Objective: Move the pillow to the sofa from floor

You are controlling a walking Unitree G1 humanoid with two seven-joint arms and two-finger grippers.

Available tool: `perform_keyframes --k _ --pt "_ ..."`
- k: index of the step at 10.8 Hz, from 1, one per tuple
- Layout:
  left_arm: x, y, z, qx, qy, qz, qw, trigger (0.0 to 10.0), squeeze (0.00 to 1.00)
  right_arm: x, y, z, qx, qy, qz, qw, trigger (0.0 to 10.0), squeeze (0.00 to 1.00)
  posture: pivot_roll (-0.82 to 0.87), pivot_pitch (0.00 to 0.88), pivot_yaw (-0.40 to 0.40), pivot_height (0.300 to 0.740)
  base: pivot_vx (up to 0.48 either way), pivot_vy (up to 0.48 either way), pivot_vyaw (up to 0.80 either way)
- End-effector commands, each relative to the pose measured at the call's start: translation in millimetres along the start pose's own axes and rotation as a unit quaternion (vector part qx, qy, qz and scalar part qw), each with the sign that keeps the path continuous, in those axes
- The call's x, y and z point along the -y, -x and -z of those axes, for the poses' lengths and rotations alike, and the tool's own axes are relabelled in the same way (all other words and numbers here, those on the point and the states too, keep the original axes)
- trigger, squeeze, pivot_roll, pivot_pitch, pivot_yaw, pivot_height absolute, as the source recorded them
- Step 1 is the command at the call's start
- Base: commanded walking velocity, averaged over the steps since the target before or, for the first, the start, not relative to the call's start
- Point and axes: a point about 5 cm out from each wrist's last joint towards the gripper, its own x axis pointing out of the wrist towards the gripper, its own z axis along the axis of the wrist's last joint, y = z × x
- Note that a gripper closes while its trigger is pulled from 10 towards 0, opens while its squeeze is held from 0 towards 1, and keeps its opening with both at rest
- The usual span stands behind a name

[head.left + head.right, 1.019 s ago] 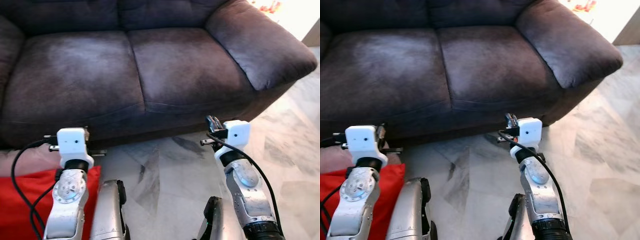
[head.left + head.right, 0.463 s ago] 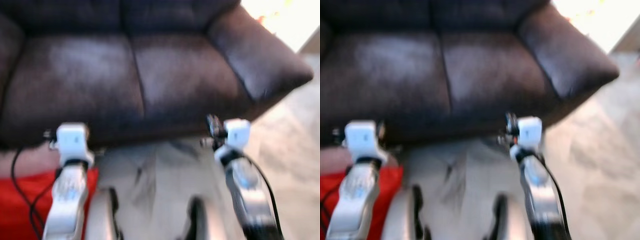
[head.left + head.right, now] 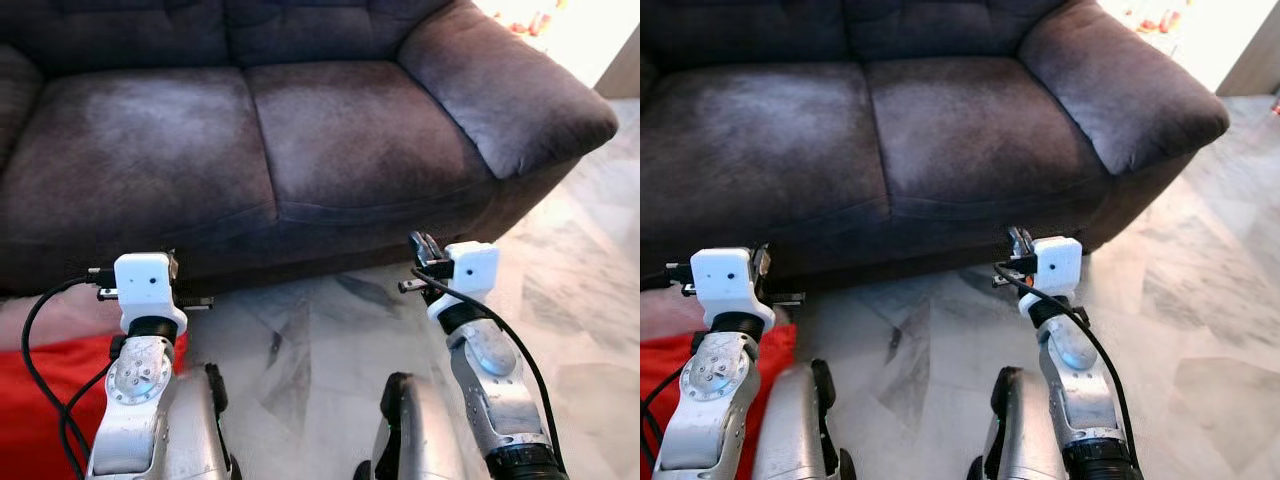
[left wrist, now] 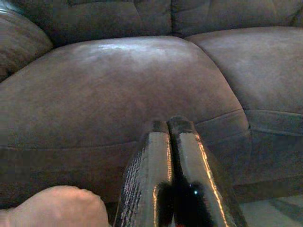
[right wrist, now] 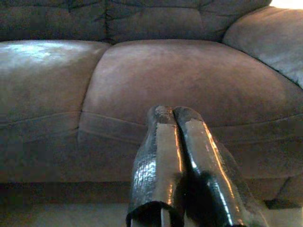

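Red pillow [image 3: 45,400]: it lies on the floor at about 8 o'clock in the head views, partly behind the left arm and cut by the picture's edge. A paler, pinkish patch sits just above it, touching the foot of the sofa; whether that belongs to the same pillow I cannot tell.
Pinkish patch in the left wrist view [image 4: 52,208]: a rounded, soft-looking lump beside the black fingers, just below the sofa front.
Left gripper [image 4: 168,126]: raised in front of the sofa's lower edge at about 9 o'clock, above the pillow's far edge. Its two black fingers are pressed flat together with nothing between them, pointing at the left seat cushion.
Right gripper [image 5: 171,113]: held up at about 3 o'clock, near the sofa's front below the right seat cushion. Its fingers are likewise clenched together and hold nothing.
Sofa [image 3: 260,130]: dark brown, suede-like, with two seat cushions side by side; it spans the scene from 9 o'clock through 12 to 2 o'clock. A thick padded armrest [image 3: 505,90] runs down at 2 o'clock.
Floor [image 3: 330,330]: pale marble tile with grey veins, from 3 o'clock to 6 o'clock.
Robot's legs [image 3: 410,435]: two silver shapes at 6 o'clock, between the arms.
Black cable [image 3: 35,370]: loops beside the left arm, over the pillow.
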Motion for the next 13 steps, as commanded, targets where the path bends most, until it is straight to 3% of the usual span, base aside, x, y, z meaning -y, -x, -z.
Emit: perform_keyframes --k 1,5,7,8,13 --pt "1.4 2.2 1.4 -0.005 -0.006 0.004 1.000 10.0 0.00 0.4 2.1 2.1 -0.005 0.006 -0.003 1.000 10.0 0.00 0.14 0.169 -0.103 0.483 0.000 0.000 0.73" --pt "0.9 2.1 1.0 -0.003 -0.006 0.002 1.000 10.0 0.00 1.0 1.2 1.4 -0.003 -0.003 -0.002 1.000 10.0 0.00 0.14 0.157 -0.102 0.483 0.000 0.000 0.00" --pt "1.1 2.3 1.0 -0.002 -0.005 0.002 1.000 10.0 0.00 -1.7 0.8 0.4 0.001 0.008 -0.009 1.000 10.0 0.00 0.14 0.151 -0.103 0.483 0.000 0.000 0.64" --pt "1.3 2.0 0.8 -0.001 -0.005 0.001 1.000 10.0 0.00 -0.5 0.6 2.3 -0.006 -0.014 -0.001 1.000 10.0 0.00 0.15 0.150 -0.103 0.483 0.000 0.000 0.45" --pt "-0.1 1.4 0.6 -0.001 -0.007 0.000 1.000 10.0 0.00 -0.1 0.3 1.5 -0.003 -0.005 -0.003 1.000 10.0 0.00 0.15 0.161 -0.106 0.483 0.248 0.000 0.00"
